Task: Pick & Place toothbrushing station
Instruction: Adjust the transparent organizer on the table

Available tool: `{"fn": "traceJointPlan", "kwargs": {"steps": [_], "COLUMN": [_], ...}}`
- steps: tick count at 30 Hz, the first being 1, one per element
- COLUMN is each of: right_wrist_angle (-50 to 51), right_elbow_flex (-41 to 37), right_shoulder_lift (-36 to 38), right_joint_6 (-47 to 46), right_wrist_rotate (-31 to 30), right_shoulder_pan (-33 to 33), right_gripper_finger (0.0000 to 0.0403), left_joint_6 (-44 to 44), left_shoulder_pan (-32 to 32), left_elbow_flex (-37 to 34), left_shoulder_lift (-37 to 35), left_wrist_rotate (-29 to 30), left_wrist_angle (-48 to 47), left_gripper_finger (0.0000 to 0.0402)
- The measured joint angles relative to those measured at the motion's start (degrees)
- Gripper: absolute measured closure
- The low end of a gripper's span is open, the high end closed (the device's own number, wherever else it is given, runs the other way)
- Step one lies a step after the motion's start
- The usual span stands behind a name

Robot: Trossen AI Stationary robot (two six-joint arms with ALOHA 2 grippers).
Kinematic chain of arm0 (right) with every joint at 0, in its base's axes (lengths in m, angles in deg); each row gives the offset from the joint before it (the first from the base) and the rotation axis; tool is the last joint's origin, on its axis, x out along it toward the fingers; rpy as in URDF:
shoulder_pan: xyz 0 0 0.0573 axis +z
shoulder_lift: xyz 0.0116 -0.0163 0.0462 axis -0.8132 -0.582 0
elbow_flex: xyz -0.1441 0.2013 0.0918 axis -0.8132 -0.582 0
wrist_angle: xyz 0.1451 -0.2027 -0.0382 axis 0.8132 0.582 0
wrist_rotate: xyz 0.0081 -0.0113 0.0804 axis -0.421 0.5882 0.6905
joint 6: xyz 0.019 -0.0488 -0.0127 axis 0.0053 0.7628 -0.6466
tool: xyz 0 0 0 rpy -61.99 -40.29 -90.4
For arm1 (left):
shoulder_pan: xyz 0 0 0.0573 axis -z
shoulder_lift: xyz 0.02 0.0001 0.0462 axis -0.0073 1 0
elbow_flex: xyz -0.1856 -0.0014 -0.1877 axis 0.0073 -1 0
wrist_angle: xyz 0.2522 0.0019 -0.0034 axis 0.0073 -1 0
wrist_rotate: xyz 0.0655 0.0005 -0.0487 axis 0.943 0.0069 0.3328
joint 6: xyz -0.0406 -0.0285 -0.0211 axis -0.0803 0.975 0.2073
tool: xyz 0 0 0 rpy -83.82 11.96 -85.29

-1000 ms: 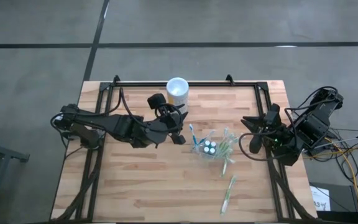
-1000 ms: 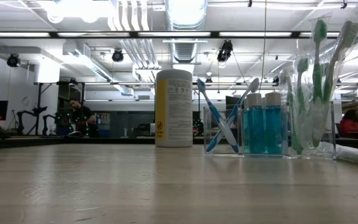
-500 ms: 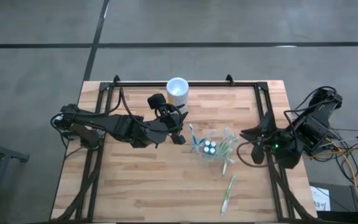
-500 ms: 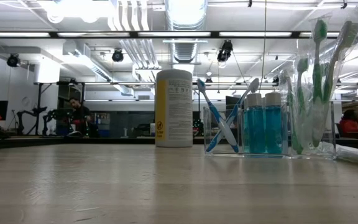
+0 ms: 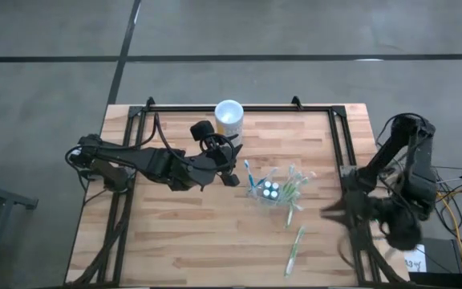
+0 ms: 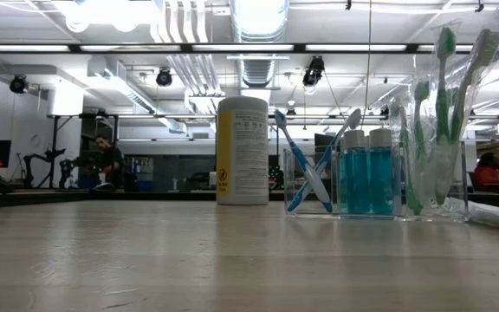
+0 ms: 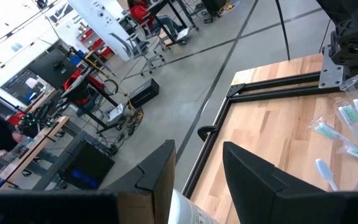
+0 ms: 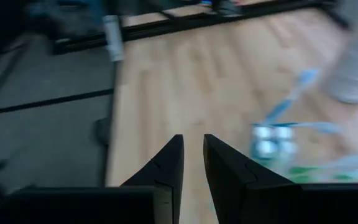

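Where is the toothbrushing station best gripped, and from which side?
Likely the toothbrushing station by its clear outer wall, coming in level from the side: toothbrushes and blue bottles stand out of its open top, blocking a grip from above.

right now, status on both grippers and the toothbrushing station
Left gripper open beside the white cup, holding nothing. Right gripper near shut, empty, off at the table's right edge. Toothbrushing station upright mid-table, untouched. Loose toothbrush lies nearby.

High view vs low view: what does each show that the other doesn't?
High only: both arms, the left gripper beside the white cup, the right gripper off at the table's right edge, and a loose toothbrush.
Low only: the room behind, with a person.
Both: the cup, the clear station with its brushes.
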State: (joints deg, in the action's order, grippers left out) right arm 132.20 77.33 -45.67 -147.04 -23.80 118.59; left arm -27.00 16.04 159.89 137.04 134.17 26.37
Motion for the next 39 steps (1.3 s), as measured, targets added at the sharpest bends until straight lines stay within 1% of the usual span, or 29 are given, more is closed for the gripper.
{"fn": "traceJointPlan", "kwargs": {"steps": [2,4,7,11,14,18,23,25,30,34,36,39], "right_wrist_angle": [-2.6,-4.4,-4.7,-4.5,-4.3,-3.8,-3.0,-1.8,2.6,9.1,10.6,13.0], "right_elbow_flex": [0.0,0.0,0.0,0.0,0.0,0.0,0.0,0.0,0.0,0.0,-0.1,-0.1], "right_shoulder_lift": [-0.8,-1.7,-3.4,-6.6,-9.5,-13.8,-16.7,-17.2,-17.7,-18.1,-18.0,-17.3], "right_joint_6": [0.3,-1.5,-9.6,-21.8,-29.2,-36.7,-47.5,-52.2,-65.4,-75.1,-75.8,-75.8], "right_wrist_rotate": [-0.1,-0.8,-3.1,-5.2,-5.0,-4.6,-4.5,-3.6,2.4,2.8,2.7,2.5], "right_shoulder_pan": [3.6,6.9,10.8,12.9,12.9,12.8,12.9,12.8,12.8,12.0,10.6,6.8], "right_gripper_finger": [0.0346,0.0346,0.0346,0.0346,0.0346,0.0346,0.0346,0.0346,0.0346,0.0346,0.0346,0.0346], "left_joint_6": [0.0,0.0,0.4,3.2,4.8,5.3,15.4,19.3,25.3,26.5,25.9,24.5], "left_shoulder_pan": [0.0,0.0,0.0,0.0,0.0,0.0,0.4,0.6,1.0,1.0,1.0,1.0], "left_elbow_flex": [0.0,0.0,0.0,0.0,0.0,0.0,0.0,0.0,0.0,0.0,0.0,0.0], "left_shoulder_lift": [0.0,0.0,0.0,0.0,0.0,-0.1,-0.1,-0.1,-0.1,-0.1,-0.1,-0.1], "left_wrist_rotate": [0.0,0.0,0.0,-0.2,-1.1,-6.8,-11.9,-12.4,-12.4,-12.3,-12.3,-12.4], "left_wrist_angle": [0.0,0.0,0.0,0.0,-0.3,-4.0,-11.6,-14.9,-22.3,-25.1,-26.0,-26.8], "left_gripper_finger": [0.0261,0.0262,0.0261,0.0262,0.0261,0.0264,0.0264,0.0264,0.0264,0.0264,0.0264,0.0264]}}
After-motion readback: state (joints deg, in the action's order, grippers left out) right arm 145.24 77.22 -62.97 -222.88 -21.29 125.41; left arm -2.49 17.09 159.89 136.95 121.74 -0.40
